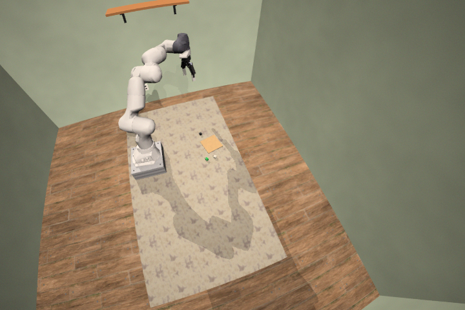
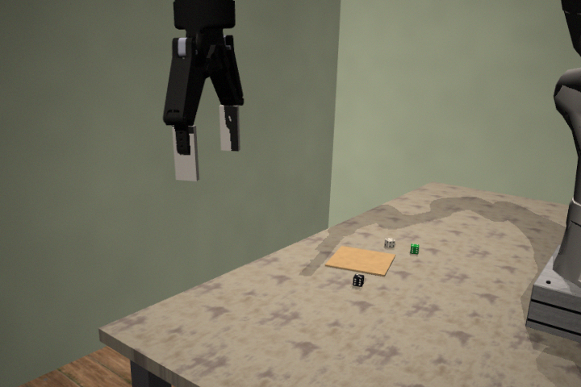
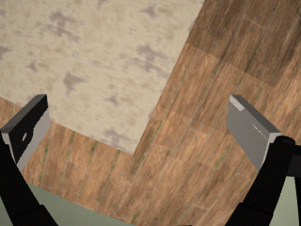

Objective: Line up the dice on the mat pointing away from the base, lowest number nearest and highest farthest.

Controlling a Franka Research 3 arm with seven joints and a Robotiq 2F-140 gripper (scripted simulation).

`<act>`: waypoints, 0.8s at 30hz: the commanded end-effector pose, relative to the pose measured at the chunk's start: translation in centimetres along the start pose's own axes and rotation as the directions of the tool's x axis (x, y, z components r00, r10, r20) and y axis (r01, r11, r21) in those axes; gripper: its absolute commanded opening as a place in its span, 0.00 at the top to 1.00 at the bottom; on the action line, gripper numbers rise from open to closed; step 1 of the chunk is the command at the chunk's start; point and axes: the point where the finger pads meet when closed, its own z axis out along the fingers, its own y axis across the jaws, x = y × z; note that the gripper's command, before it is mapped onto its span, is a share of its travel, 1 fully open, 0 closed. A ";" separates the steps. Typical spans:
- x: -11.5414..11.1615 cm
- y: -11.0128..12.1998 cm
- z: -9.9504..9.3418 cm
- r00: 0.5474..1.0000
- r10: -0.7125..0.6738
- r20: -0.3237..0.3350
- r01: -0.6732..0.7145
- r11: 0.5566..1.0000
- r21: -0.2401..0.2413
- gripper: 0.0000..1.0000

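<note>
An orange square mat point(image 1: 211, 144) point(image 2: 361, 260) lies flat on the table. A black die point(image 1: 200, 134) point(image 2: 357, 280) lies on the table just off one side of the mat. A white die point(image 1: 214, 156) point(image 2: 389, 243) and a green die point(image 1: 206, 159) point(image 2: 414, 248) lie close together off the opposite side, the green one nearer to the robot's base. All three are off the mat; their top numbers are too small to read. My gripper point(image 1: 188, 77) point(image 2: 208, 157) point(image 3: 138, 110) is open and empty, high above the table and well away from the dice and mat.
The robot's base point(image 1: 148, 164) point(image 2: 563, 301) stands on the patterned table point(image 1: 189, 267) point(image 2: 254, 337) point(image 3: 103, 61). A corner of the table shows below the gripper in the wrist view, with wooden floor point(image 3: 188, 155) beyond. An orange shelf point(image 1: 147, 7) hangs on the wall behind the arm.
</note>
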 end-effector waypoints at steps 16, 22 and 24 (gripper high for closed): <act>-4.0 -25.0 3.1 0.991 0.124 0.054 -0.128 0.989 0.078 0.00; -1.5 -37.1 5.4 0.981 0.184 0.054 -0.189 0.977 0.095 0.00; 0.0 -40.5 6.3 0.978 0.204 0.051 -0.209 0.973 0.097 0.00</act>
